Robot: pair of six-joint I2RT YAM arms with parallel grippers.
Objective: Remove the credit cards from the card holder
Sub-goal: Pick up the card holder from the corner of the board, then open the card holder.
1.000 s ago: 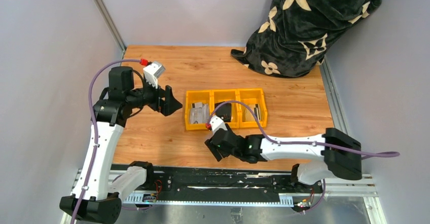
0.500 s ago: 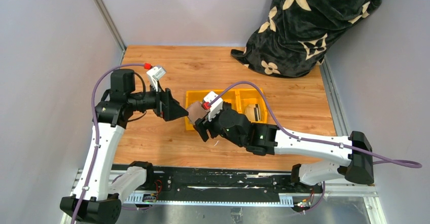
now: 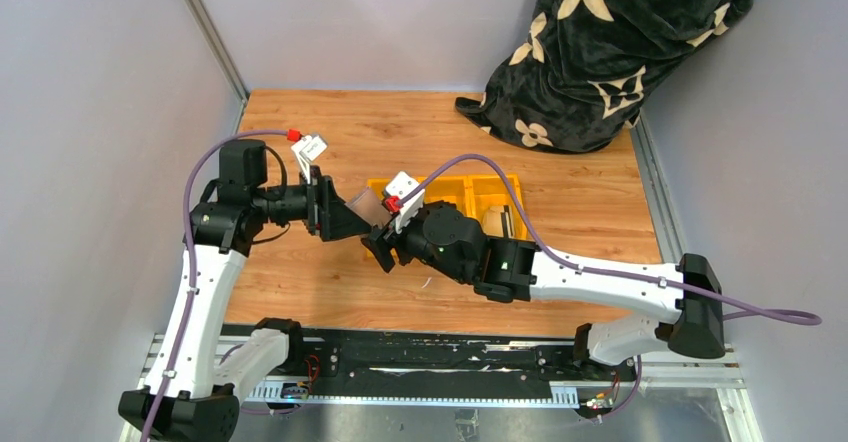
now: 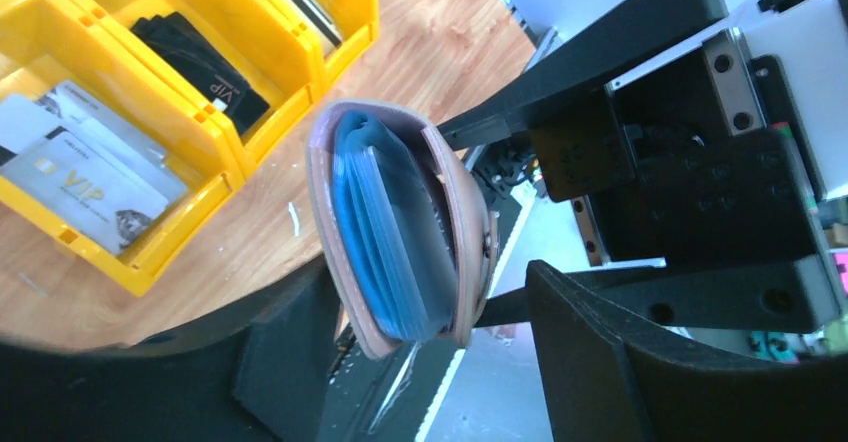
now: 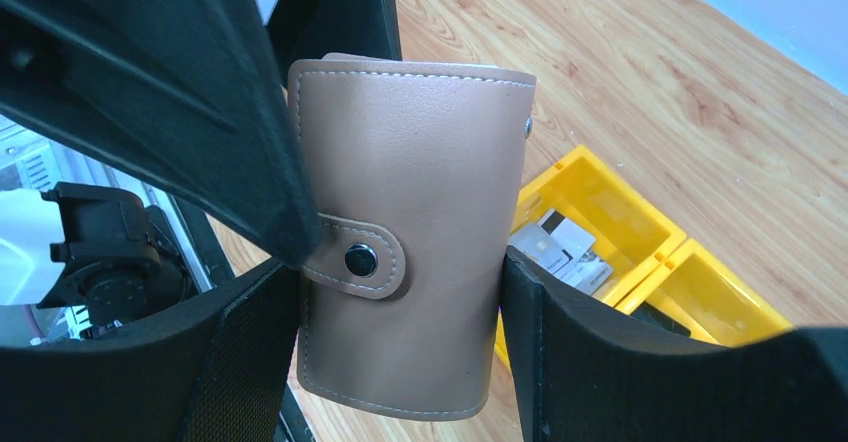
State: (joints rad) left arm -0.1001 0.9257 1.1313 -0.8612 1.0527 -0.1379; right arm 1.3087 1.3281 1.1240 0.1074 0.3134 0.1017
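Observation:
The card holder (image 5: pixel 410 212) is tan-pink leather outside with blue card sleeves inside (image 4: pixel 385 232), and its tab is snapped shut. My right gripper (image 5: pixel 400 282) is shut on its sides and holds it upright above the table, left of the bins (image 3: pixel 366 205). My left gripper (image 4: pixel 420 292) is open with its fingers either side of the holder, and one finger (image 5: pixel 200 92) overlaps the tab. Light grey credit cards (image 4: pixel 80 167) lie in the left yellow bin and also show in the right wrist view (image 5: pixel 560 247).
A row of three yellow bins (image 3: pixel 470 178) sits mid-table behind the right wrist. The middle bin holds black VIP cards. A dark flowered blanket (image 3: pixel 620 42) fills the far right corner. Grey walls close in the left and right.
My right arm rose from the front of the table and swung left, bringing the holder between my left gripper's fingers. My left gripper turned and edged towards it.

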